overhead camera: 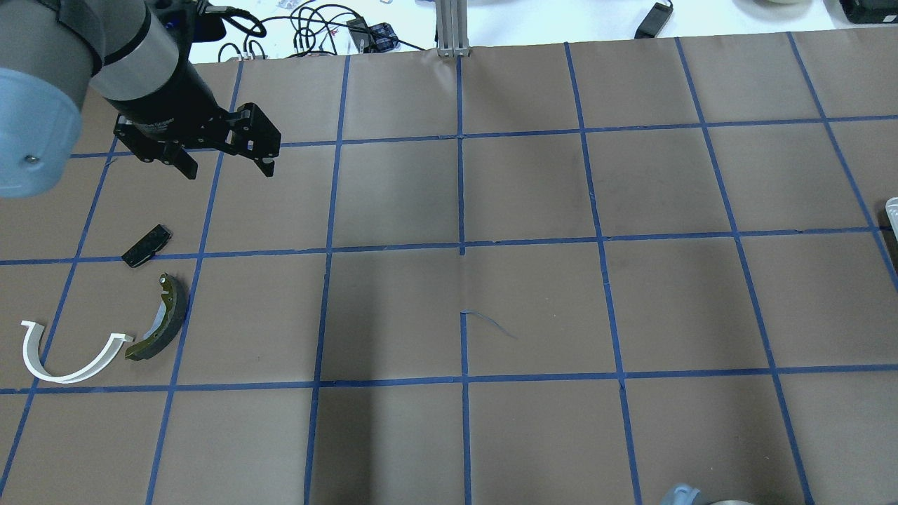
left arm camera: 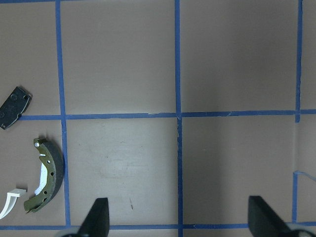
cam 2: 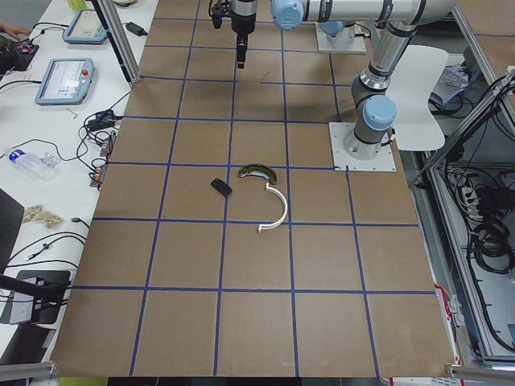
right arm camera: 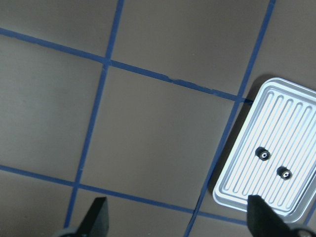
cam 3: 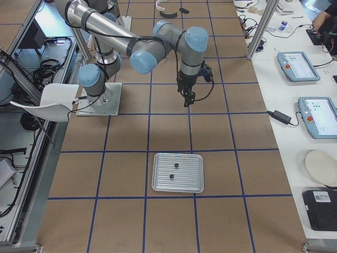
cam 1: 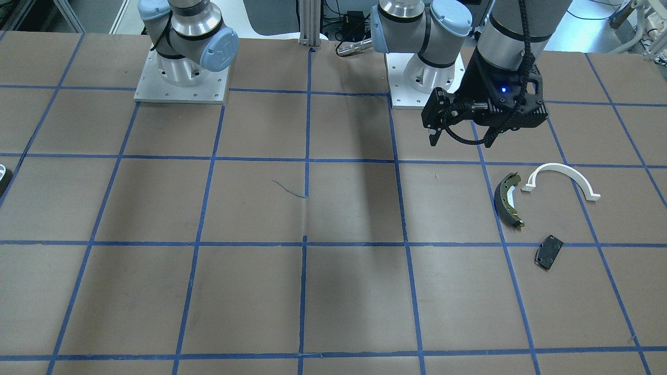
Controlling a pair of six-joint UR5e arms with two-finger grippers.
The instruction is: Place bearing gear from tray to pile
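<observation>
Two small dark bearing gears (right arm camera: 263,154) (right arm camera: 284,173) lie on the ribbed silver tray (right arm camera: 232,190), also seen in the exterior right view (cam 3: 158,184). My right gripper (right arm camera: 177,219) is open and empty, above bare table some way from the tray. The pile is an olive brake shoe (overhead camera: 160,319), a white arc (overhead camera: 66,358) and a black plate (overhead camera: 146,245). My left gripper (overhead camera: 224,165) is open and empty, hovering beyond the pile. Its wrist view shows the shoe (left arm camera: 49,177) and plate (left arm camera: 15,106) at left.
The table is brown paper with a blue tape grid. The two arm bases (cam 1: 182,78) (cam 1: 424,78) stand at the robot's edge, with an aluminium post (overhead camera: 449,28) at the opposite edge. Side benches hold teach pendants (cam 3: 297,66) and cables.
</observation>
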